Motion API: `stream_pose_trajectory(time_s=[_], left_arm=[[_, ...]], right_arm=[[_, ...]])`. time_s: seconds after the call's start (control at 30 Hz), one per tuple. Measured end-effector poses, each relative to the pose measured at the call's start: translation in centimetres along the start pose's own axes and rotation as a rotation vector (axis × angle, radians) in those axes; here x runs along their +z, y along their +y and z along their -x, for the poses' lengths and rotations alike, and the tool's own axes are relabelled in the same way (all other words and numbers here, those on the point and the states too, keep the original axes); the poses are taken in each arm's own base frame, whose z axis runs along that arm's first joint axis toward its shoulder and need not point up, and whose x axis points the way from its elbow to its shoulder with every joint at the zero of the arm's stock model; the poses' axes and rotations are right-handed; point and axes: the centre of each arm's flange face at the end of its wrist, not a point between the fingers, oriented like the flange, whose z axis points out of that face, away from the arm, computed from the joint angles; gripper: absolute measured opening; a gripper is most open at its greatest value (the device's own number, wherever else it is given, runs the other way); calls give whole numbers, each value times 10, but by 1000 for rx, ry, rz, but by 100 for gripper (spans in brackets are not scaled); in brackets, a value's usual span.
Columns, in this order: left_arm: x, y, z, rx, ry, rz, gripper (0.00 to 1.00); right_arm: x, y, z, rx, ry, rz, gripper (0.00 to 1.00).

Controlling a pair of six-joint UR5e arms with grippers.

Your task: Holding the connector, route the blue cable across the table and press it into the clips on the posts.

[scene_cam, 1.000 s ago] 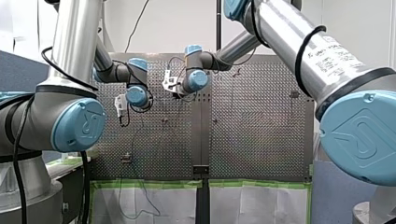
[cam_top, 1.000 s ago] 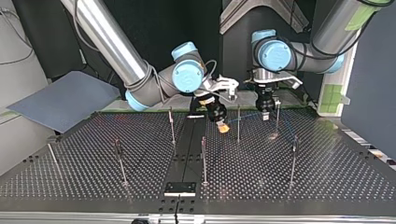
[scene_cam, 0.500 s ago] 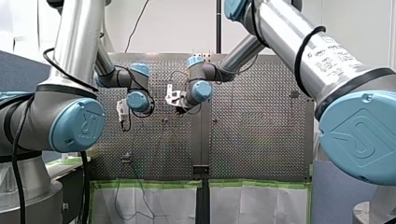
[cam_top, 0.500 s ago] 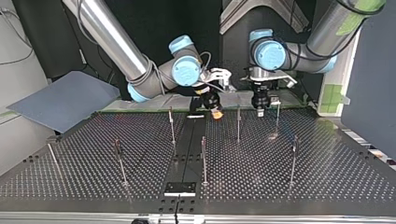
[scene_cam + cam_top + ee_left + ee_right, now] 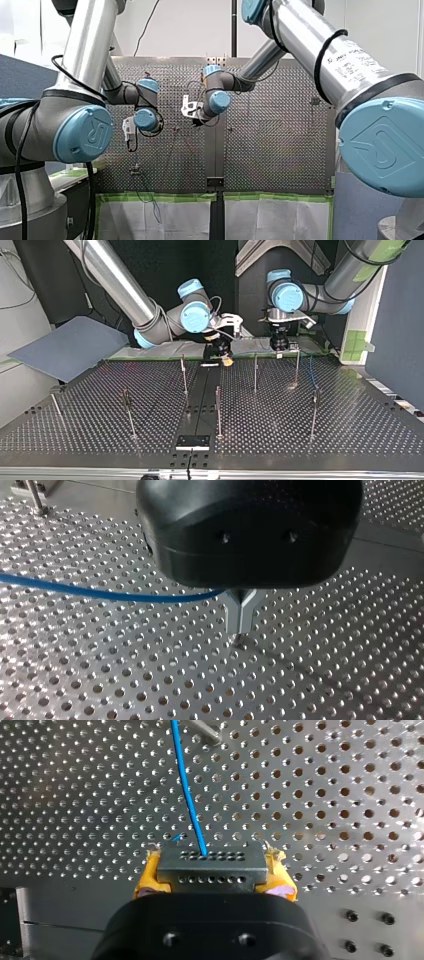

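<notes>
My right gripper (image 5: pixel 214 887) has its yellow pads (image 5: pixel 146 881) shut on the black connector (image 5: pixel 211 865), and the blue cable (image 5: pixel 187 790) runs out of the connector's face over the perforated table (image 5: pixel 350 810). In the top view this gripper (image 5: pixel 227 360) hangs near the table's far edge, just left of the middle. In the left wrist view, my left gripper (image 5: pixel 241 630) has its metal fingers pressed together just above the plate, and the blue cable (image 5: pixel 100 593) enters them from the side. In the top view it (image 5: pixel 278 353) hangs beside a thin post (image 5: pixel 297 367).
Several thin clip posts (image 5: pixel 218 410) stand on the perforated table (image 5: pixel 300 445), among them one (image 5: pixel 255 371) between the two grippers and one (image 5: pixel 313 412) at the top view's right. A black plate (image 5: pixel 192 442) lies at the near edge. A grey sheet (image 5: pixel 65 347) lies off the table's left.
In the top view both grippers have drawn back toward the table's far edge. The right one carried the connector up and leftward, and the cable trailed along.
</notes>
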Motion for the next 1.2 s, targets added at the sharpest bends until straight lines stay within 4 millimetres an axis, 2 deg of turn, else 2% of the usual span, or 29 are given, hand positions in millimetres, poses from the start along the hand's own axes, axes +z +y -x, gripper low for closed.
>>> stream_pose_trajectory(time_s=[0.3,0.57,0.83,1.2], left_arm=[[0,-11,-3,-20,-4,-97,1],[9,-7,-25,-15,24,-104,1],[18,-9,-21,-21,4,-124,1],[54,-5,-30,-24,8,-115,1]], right_arm=[[0,-1,8,1,-5,-9,0],[10,7,28,6,-29,0,0],[14,15,28,12,-15,9,0],[23,21,20,32,61,-4,0]])
